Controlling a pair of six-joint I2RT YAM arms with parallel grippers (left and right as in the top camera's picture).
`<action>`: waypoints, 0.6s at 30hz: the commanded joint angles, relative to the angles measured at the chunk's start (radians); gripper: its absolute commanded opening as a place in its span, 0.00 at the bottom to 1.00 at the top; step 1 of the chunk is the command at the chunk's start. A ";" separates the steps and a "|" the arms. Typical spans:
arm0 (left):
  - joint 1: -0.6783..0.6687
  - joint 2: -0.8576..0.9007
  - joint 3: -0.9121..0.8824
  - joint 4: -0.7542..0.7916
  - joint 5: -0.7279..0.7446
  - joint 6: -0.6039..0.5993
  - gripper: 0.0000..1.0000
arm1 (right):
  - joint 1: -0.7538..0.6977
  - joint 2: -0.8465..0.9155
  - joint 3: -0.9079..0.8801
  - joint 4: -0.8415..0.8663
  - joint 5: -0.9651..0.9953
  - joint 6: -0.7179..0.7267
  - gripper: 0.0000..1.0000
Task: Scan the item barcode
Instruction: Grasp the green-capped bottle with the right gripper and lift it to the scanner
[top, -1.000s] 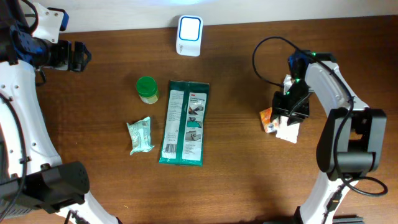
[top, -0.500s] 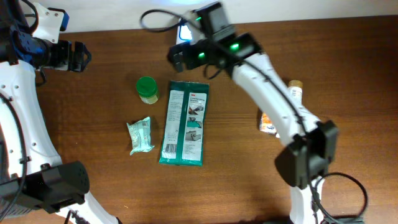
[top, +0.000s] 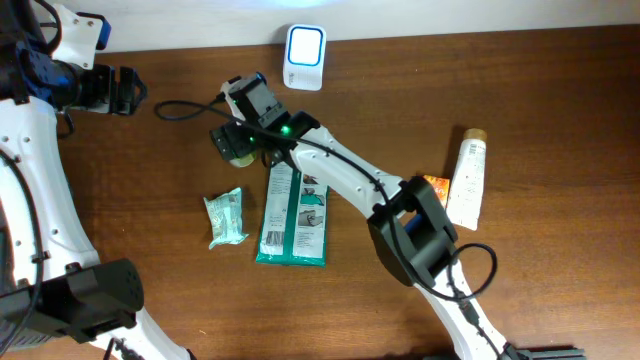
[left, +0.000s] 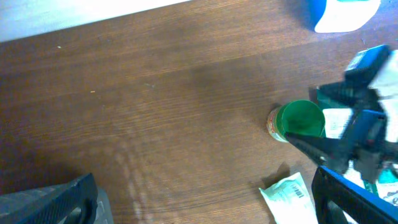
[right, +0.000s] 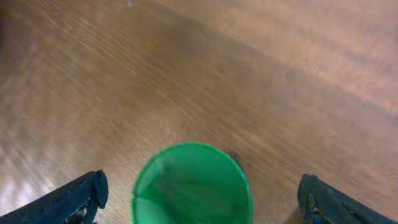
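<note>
Overhead view: a brown wooden table (top: 520, 80) with a white wall strip along its far edge. A white barcode scanner (top: 305, 57) with a blue-lit face stands at the far middle. The right arm reaches across the table from the near right, and the right gripper (top: 228, 138) hangs over a small green-lidded jar (top: 240, 153) at left of centre, hiding much of it. Just beside the jar lies a long green packet (top: 295, 205) with a white label, and near that a small pale green pouch (top: 225, 218). Well apart, at the right, a white tube (top: 467, 180) with a tan cap lies touching an orange item (top: 434, 185). The left gripper (top: 132, 90) is at the far left, away from every object

Left wrist view: the left gripper (left: 205, 186) has its dark fingers spread wide at the two bottom corners, with bare table and part of the pouch between them. Farther off stand the jar (left: 300, 119), with the right arm's dark fingers around it, and the scanner (left: 342, 12)

Right wrist view: the right gripper (right: 202, 183) has its jaws wide apart, one finger on each side of the jar's round green lid (right: 193, 186). Neither finger touches it
</note>
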 joint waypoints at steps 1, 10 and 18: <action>0.002 0.008 -0.002 -0.001 0.014 0.018 0.99 | 0.016 0.031 0.005 0.003 0.013 0.002 0.92; 0.002 0.008 -0.002 -0.001 0.014 0.018 0.99 | 0.031 0.046 0.004 -0.012 0.013 -0.002 0.80; 0.002 0.008 -0.002 -0.001 0.014 0.018 0.99 | 0.028 0.039 0.004 -0.008 0.082 -0.047 0.67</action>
